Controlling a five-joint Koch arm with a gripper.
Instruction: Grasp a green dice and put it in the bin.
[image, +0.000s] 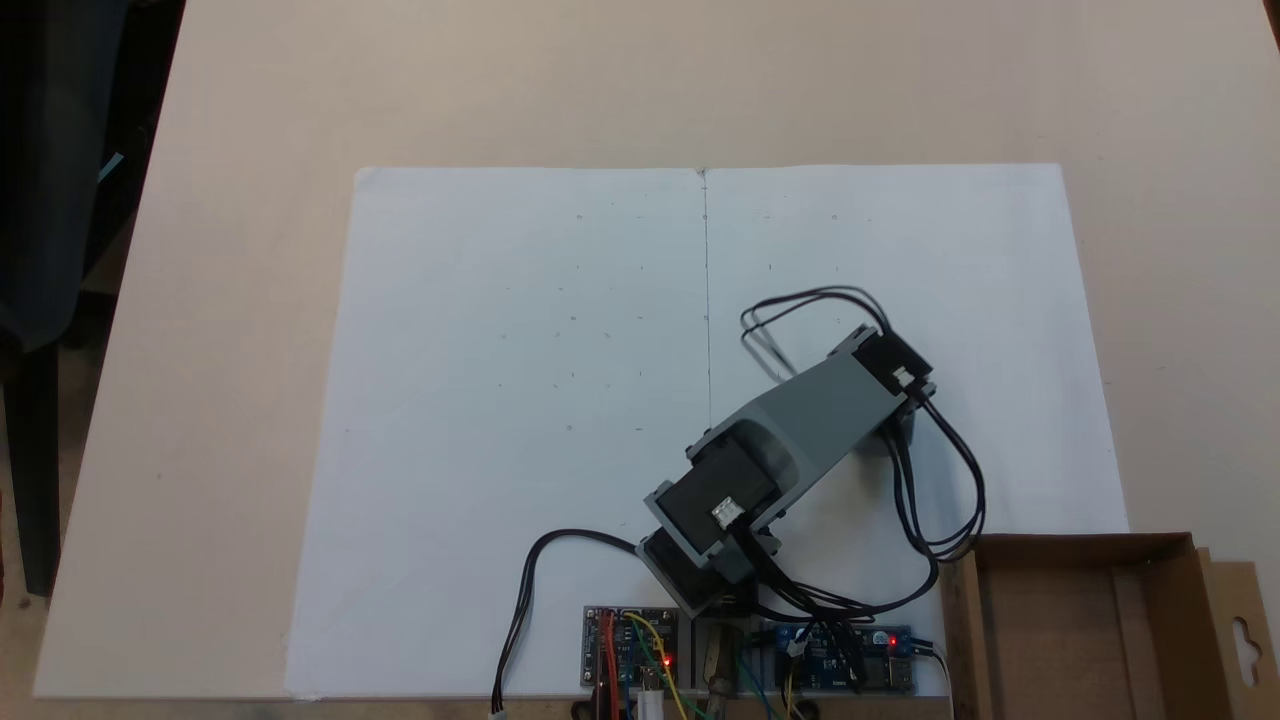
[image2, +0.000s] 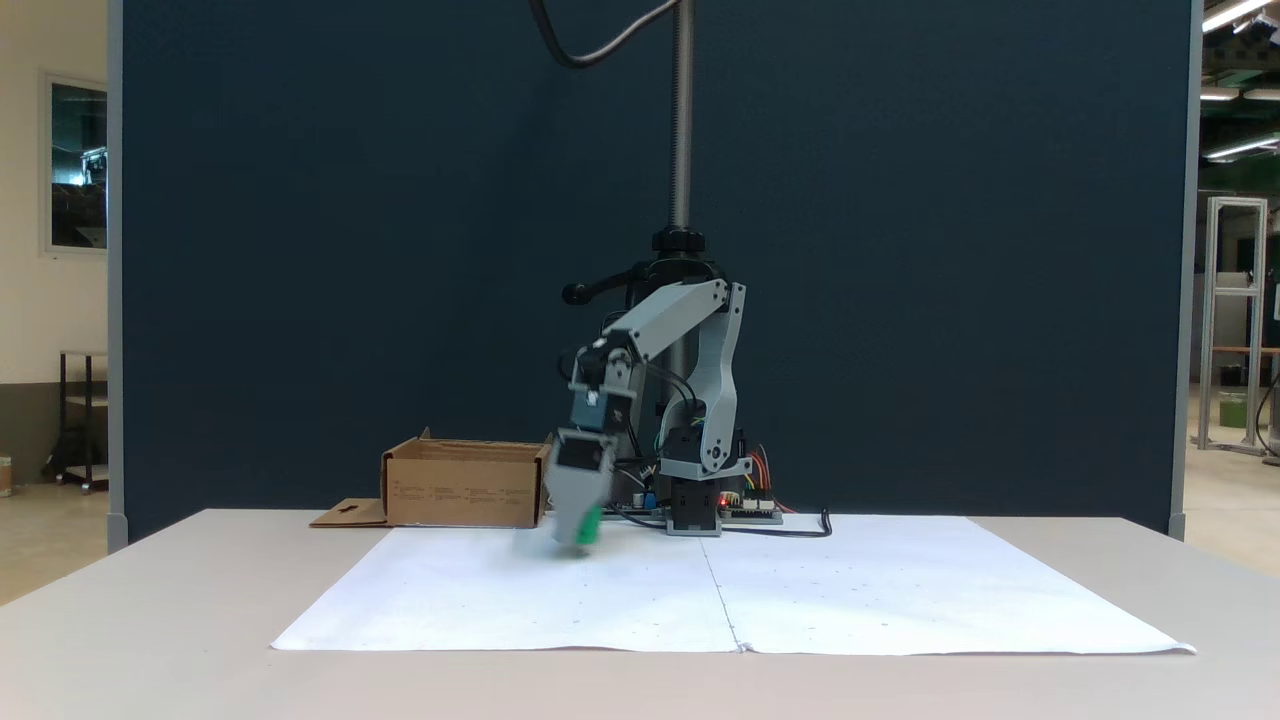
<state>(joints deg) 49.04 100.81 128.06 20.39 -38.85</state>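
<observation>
Gripping the green dice (image2: 591, 524), the hand (image2: 580, 530) hangs above white paper (image2: 800, 590) beside the bin (image2: 465, 490).

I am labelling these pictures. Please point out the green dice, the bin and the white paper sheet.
green dice (image2: 591, 524): a fixed view, its green side showing between the blurred fingers.
bin (image2: 463, 494): a fixed view, the brown front wall.
white paper sheet (image: 520, 330): a fixed view, a bare part left of the fold.
</observation>
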